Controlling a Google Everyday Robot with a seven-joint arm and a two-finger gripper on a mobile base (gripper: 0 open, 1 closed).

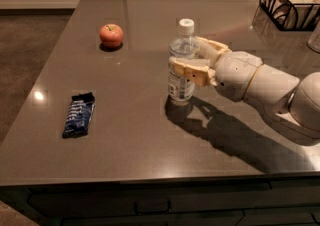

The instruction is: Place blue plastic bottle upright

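The blue plastic bottle (181, 86), clear with a white cap, stands upright on the dark table (150, 140) near its middle. Its base rests on the tabletop. My gripper (186, 54) reaches in from the right and is opening around the bottle's middle. One cream finger (192, 67) crosses in front of the bottle, and the other finger (212, 46) runs behind it. The label is partly hidden by the front finger.
A red apple (111, 35) sits at the back left. A flat dark-blue snack packet (78, 115) lies at the front left. A black wire basket (292, 2) stands at the back right corner. The table's front edge runs along the bottom.
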